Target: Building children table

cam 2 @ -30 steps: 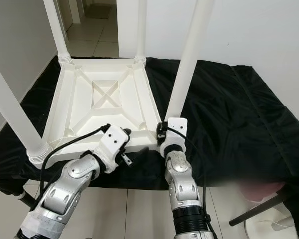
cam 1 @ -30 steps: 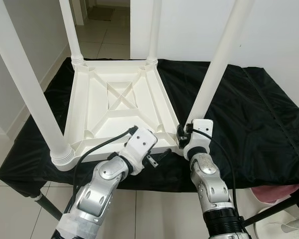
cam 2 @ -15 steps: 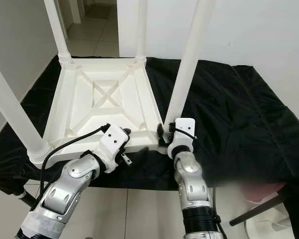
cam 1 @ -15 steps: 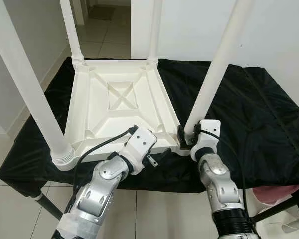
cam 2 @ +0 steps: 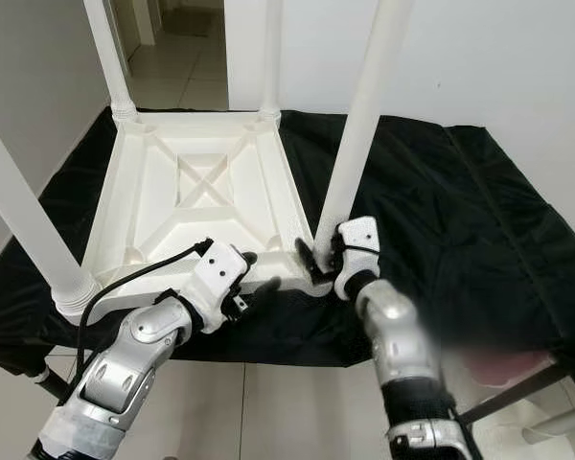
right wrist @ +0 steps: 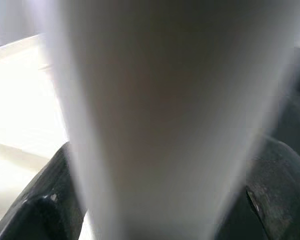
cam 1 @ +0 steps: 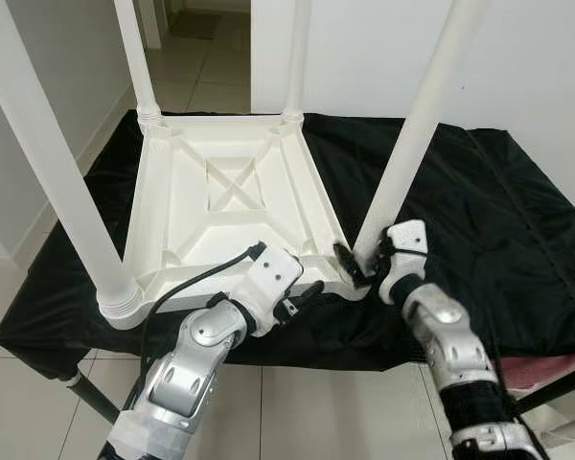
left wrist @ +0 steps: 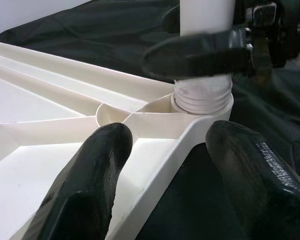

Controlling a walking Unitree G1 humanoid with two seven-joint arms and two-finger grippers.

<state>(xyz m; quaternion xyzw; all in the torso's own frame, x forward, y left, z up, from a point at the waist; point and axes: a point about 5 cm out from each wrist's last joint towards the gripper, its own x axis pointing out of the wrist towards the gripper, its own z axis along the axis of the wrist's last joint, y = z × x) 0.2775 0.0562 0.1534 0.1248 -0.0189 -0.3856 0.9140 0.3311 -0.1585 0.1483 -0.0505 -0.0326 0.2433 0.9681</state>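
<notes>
White ribbed plastic tabletop: right claw open round leg; left claw straddles rim, wide.

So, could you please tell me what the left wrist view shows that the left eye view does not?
Left wrist view: the ribbed collar of the near right leg seated in its corner socket, and the left hand open astride the tabletop rim. Left eye view: the whole upturned table, four legs up, on a black cloth. Both: the right hand open around that leg.

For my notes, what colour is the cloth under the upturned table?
Black cloth, clearest in the left eye view.
</notes>
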